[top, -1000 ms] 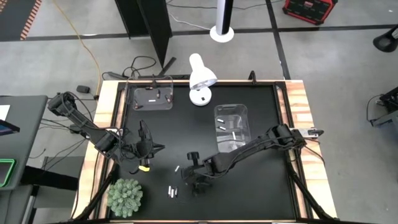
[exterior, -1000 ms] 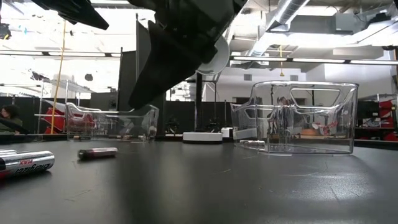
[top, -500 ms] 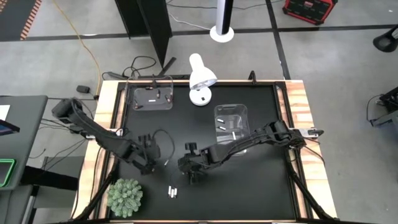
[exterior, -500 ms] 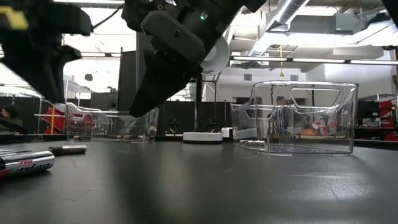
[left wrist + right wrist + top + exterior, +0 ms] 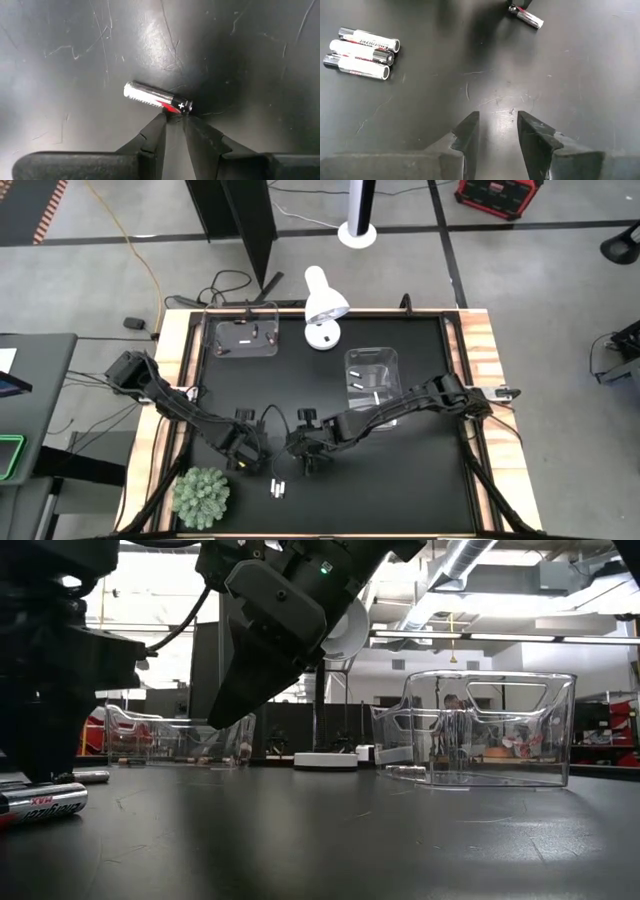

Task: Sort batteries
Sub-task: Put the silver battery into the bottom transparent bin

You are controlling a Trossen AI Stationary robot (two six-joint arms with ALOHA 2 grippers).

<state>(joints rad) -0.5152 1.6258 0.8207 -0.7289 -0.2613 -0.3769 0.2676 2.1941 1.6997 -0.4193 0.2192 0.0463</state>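
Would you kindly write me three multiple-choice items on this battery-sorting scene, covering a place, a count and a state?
1. Where does the white lamp stand?
A. At the table's far edge, between the two clear bins
B. Beside the green plant
C. Inside a bin

2. How many batteries lie side by side in the group seen from the right wrist?
A. One
B. Three
C. Six

3. How is the right tool?
A. Shut on a battery
B. Open and empty
C. Holding the lamp

Answers:
1 A, the high view shows the lamp between the left bin and the right bin.
2 B, three silver batteries lie touching on the table.
3 B, bare black table shows between its spread fingers.
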